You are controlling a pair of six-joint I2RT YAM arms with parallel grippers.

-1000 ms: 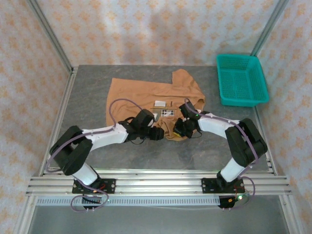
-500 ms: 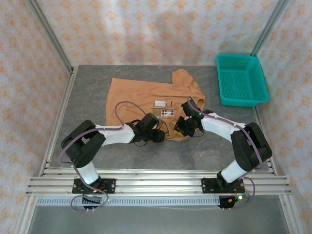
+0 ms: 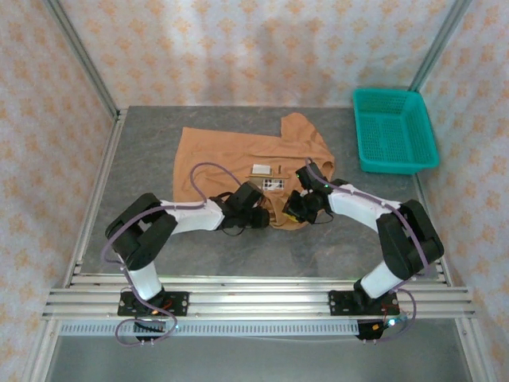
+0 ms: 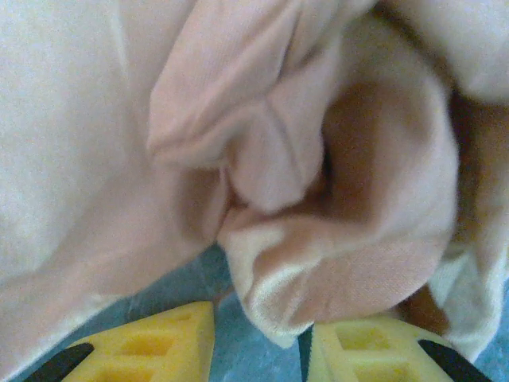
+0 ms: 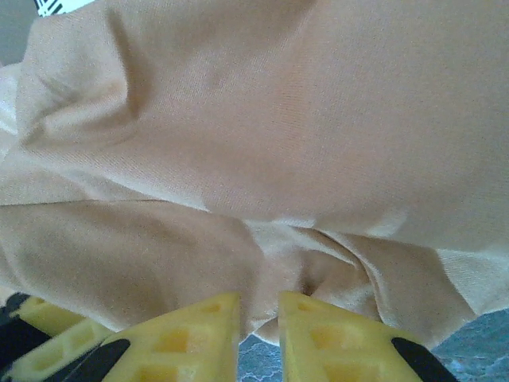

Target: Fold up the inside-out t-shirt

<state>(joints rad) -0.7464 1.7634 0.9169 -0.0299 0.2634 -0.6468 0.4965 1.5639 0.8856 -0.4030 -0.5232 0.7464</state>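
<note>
The inside-out t-shirt (image 3: 227, 151), tan with white label patches (image 3: 261, 169), lies spread on the grey table, its near right corner bunched up. Both grippers meet at that bunched edge. My left gripper (image 3: 269, 216) comes in from the left. In the left wrist view its yellow fingers (image 4: 171, 342) stand apart with bare table between them, and a folded tip of cloth (image 4: 318, 263) hangs by the right finger. My right gripper (image 5: 259, 314) comes in from the right, jaws nearly together with no cloth pinched in the narrow gap.
A teal plastic basket (image 3: 362, 135) stands at the back right corner of the table. Patterned walls and metal posts enclose the table on three sides. Bare grey table surface (image 3: 143, 159) lies to the left of the shirt and along the near edge.
My left gripper has moved down at the bunched hem and its jaws have narrowed. The right gripper has shifted slightly at the same edge.
</note>
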